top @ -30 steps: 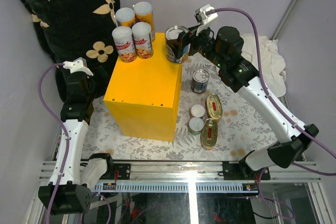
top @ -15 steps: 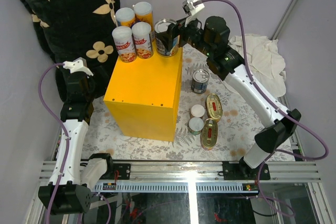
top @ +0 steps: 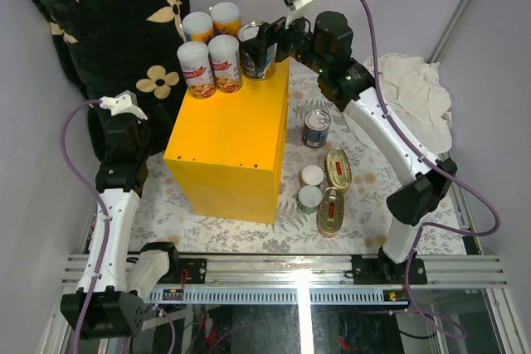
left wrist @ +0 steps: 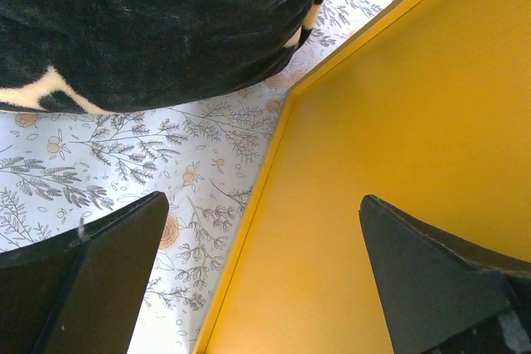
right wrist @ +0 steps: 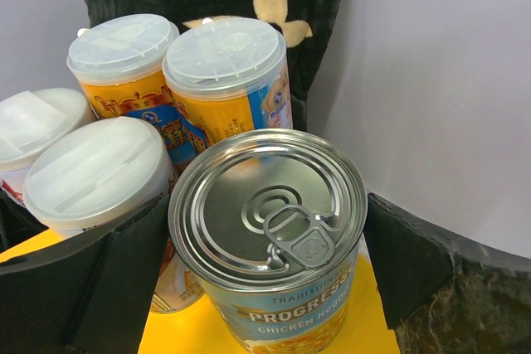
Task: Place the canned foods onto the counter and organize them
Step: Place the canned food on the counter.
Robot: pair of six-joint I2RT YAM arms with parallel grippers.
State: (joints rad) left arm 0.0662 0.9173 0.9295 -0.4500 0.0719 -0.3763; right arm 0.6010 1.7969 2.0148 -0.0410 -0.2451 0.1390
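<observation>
The right gripper (right wrist: 267, 205) is open around a silver-topped blue-labelled can (right wrist: 270, 238). Its two black fingers (right wrist: 124, 288) are on opposite sides of the tin, the jaws spread fully open. The can is upright at the far right corner of the counter (top: 228, 138), just beside four slim white-lidded cans (top: 224, 62) that are sitting in a tight cluster along the far edge; whether its base is resting on the yellow top cannot be told. The left gripper (left wrist: 263, 199) is gaping wide and gripping nothing, hovering over the counter's left edge and the flower-printed cloth (left wrist: 124, 163). The right wrist view is showing the pull-tab lid and the lettering PROGRESS on the label, too small to read from above. Only the top view is showing what is lying on the cloth to the right of the counter: a second blue-labelled can (top: 316, 128), two small white-lidded cans (top: 313, 175) and two oval gold tins (top: 338, 168). The left wrist view is showing the black pillow (left wrist: 149, 22) lying near the counter's corner.
</observation>
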